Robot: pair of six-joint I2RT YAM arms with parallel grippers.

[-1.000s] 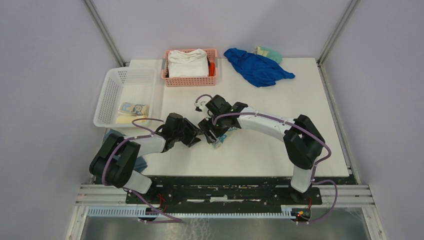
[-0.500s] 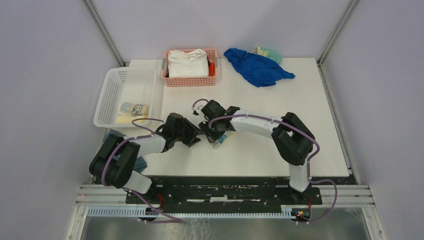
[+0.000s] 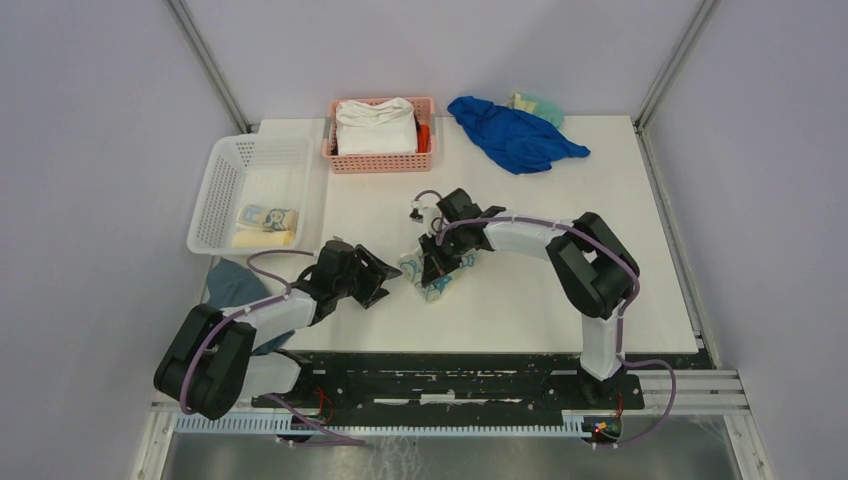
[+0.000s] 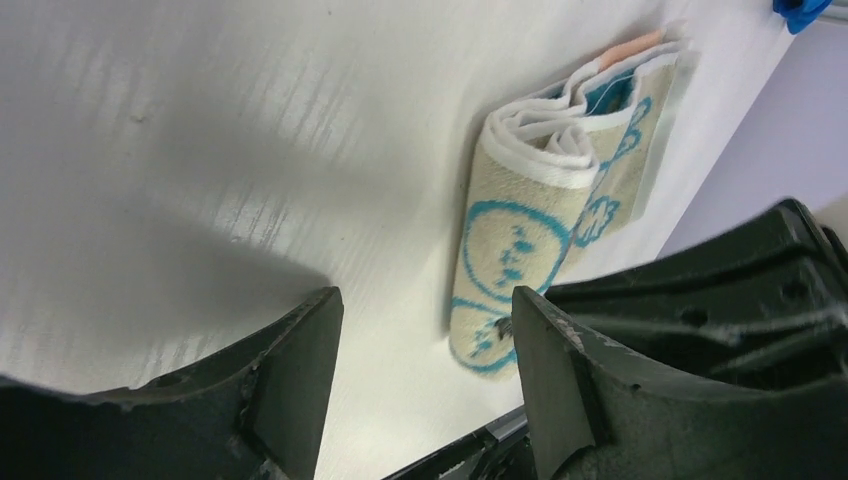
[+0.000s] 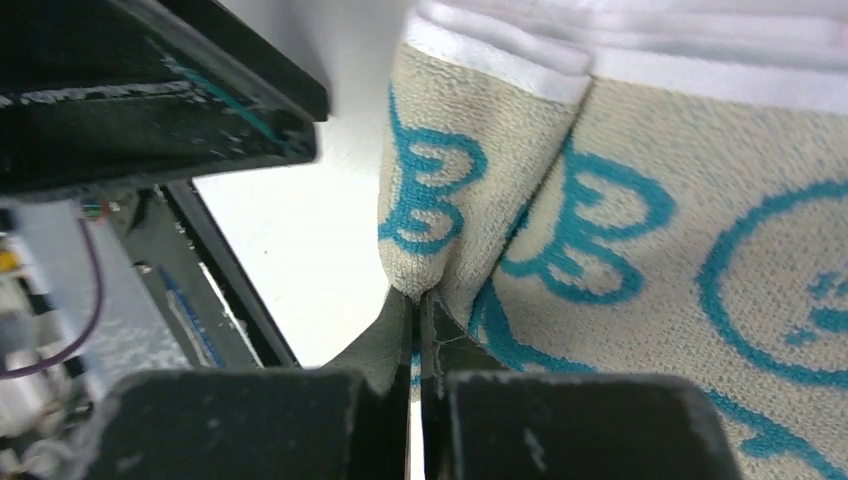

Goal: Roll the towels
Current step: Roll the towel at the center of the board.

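A pale towel printed with blue rabbit faces lies rolled on the white table near the middle. In the left wrist view this towel shows its spiral end just beyond my fingers. My right gripper comes down on the roll from the far side. Its jaws are shut and pinch a fold of the towel. My left gripper stands open a little to the left of the roll, with nothing in it. Two rolled towels, a patterned towel and a yellow towel, lie in the white basket.
A pink basket at the back holds a thick white folded cloth. A blue cloth and a pale green one lie at the back right. A dark grey-blue cloth hangs at the table's near left edge.
My left gripper has pulled back to the near left, away from the roll, and opened wider. My right gripper has shut on the towel and come down slightly.
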